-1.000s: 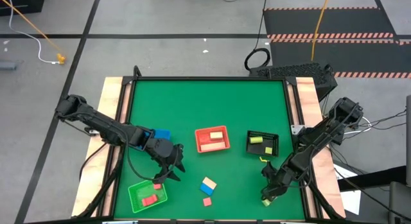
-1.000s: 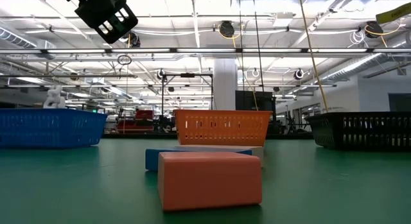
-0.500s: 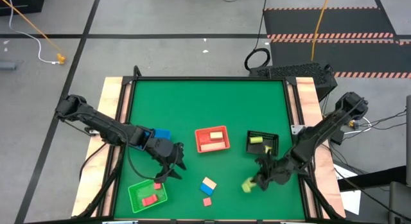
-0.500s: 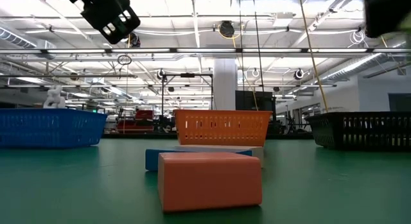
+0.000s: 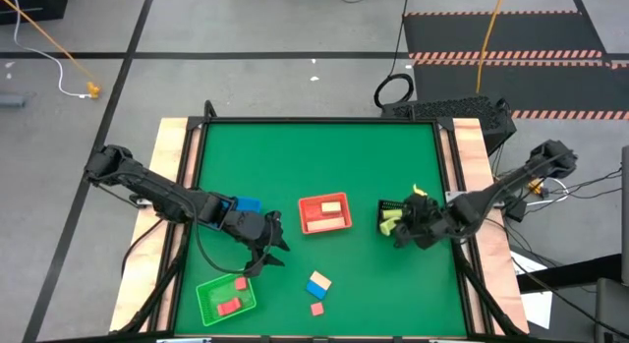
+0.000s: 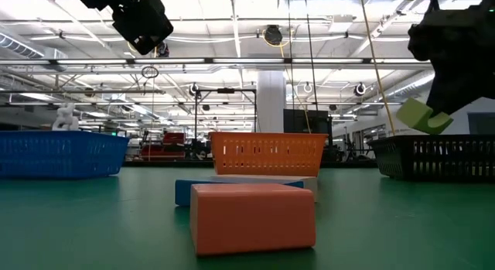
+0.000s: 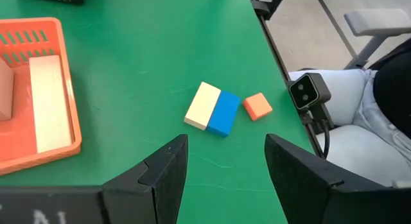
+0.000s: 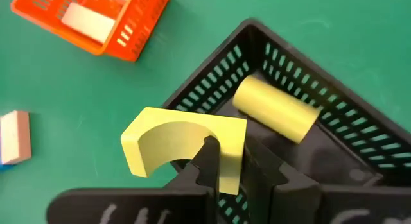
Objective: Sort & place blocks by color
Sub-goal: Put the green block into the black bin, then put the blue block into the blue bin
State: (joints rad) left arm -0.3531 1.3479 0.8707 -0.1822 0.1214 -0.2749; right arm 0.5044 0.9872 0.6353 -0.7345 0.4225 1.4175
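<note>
Your right hand [image 8: 234,163] was clenched on a yellow-green arch block [image 8: 183,147], held above the black basket [image 5: 402,221] at the bench's [image 5: 314,146] four o'clock, where a yellow-green cylinder [image 8: 276,112] lay. Your left hand [image 5: 261,253] hung released at eight o'clock, above the green tray [image 5: 225,298]. The tan-and-blue block [image 5: 318,284] and small red cube [image 5: 316,309] sat near six o'clock.

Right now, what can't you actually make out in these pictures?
- Blue tray: in the high view, the left arm covers most of it, so its contents are hidden.
- Black tray: in the right wrist view, the yellow-green arch block and the right gripper cover part of its floor.
- Blue block: in the low view, the orange block hides most of it.
</note>
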